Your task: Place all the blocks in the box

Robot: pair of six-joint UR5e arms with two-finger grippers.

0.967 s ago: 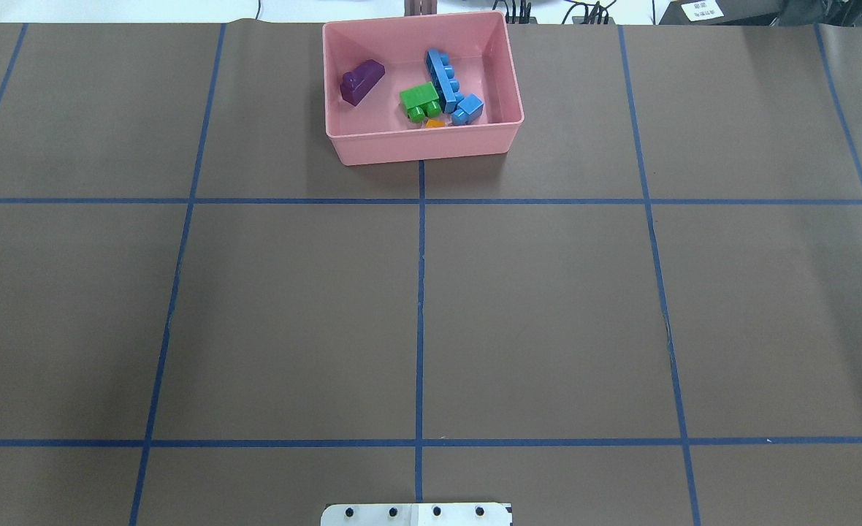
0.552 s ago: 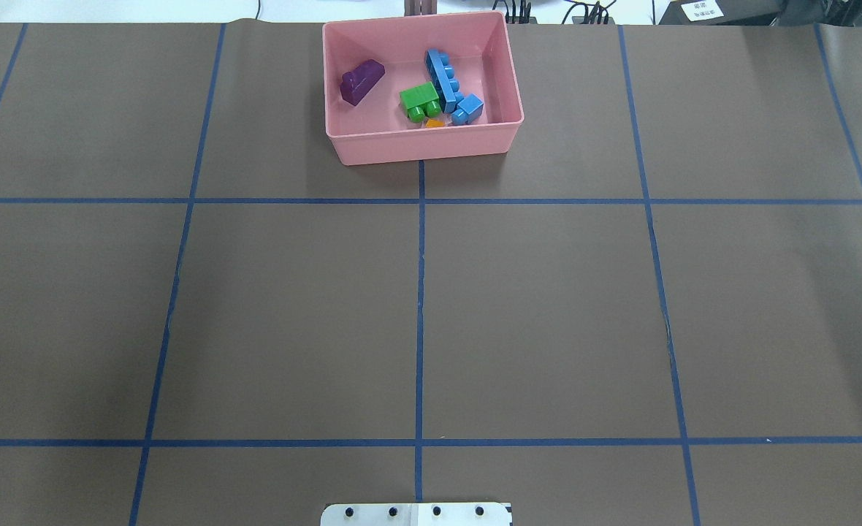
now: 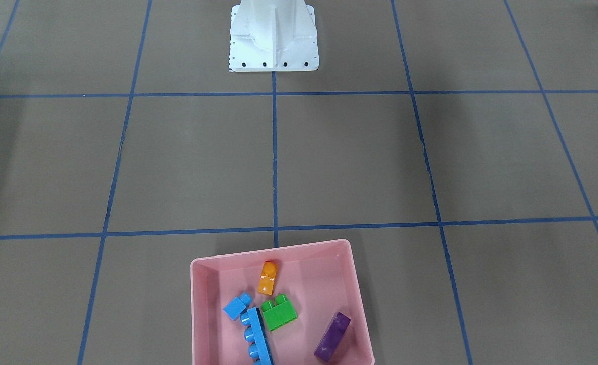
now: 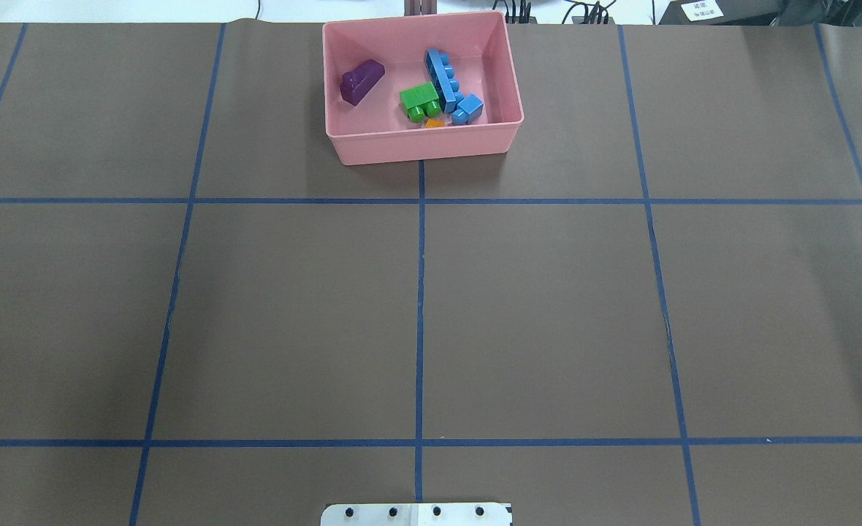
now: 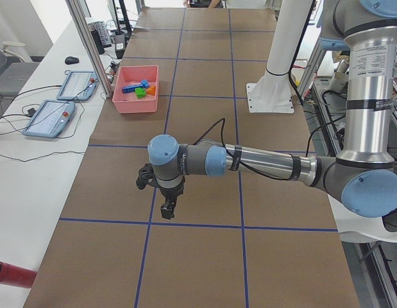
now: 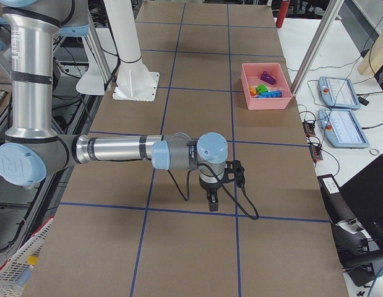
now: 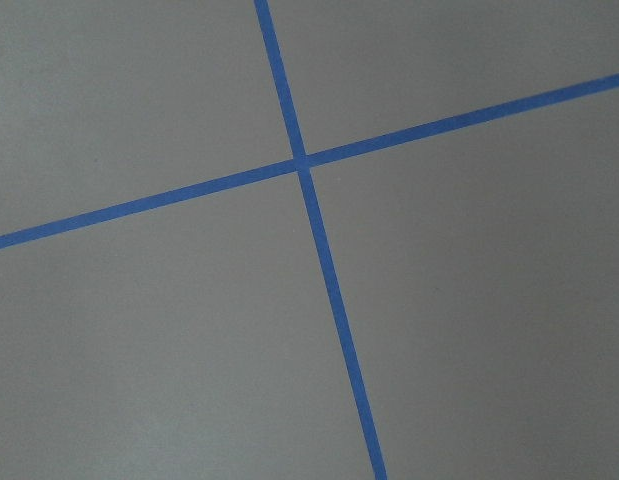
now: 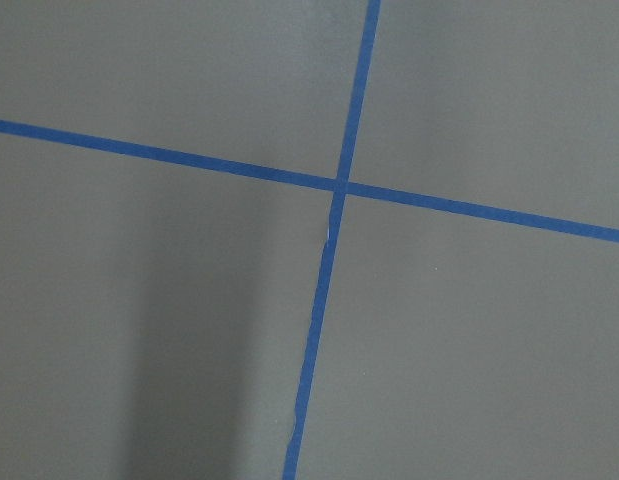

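The pink box (image 4: 420,146) stands at the table's far middle and also shows in the front view (image 3: 194,304). All five blocks lie inside it: purple sloped (image 4: 361,81), long blue (image 4: 442,77), green (image 4: 419,96), small blue (image 4: 469,108) and orange (image 4: 435,123), half hidden by the near wall. The left gripper (image 5: 166,208) shows only in the exterior left view, the right gripper (image 6: 213,201) only in the exterior right view. Both hang well above bare table far from the box. I cannot tell whether they are open or shut.
The white robot base (image 3: 273,40) stands at the table's near edge. Blue tape lines grid the brown table. Teach pendants (image 5: 47,119) lie on the side bench beyond the box. A red cylinder (image 5: 12,273) lies at the bench's end.
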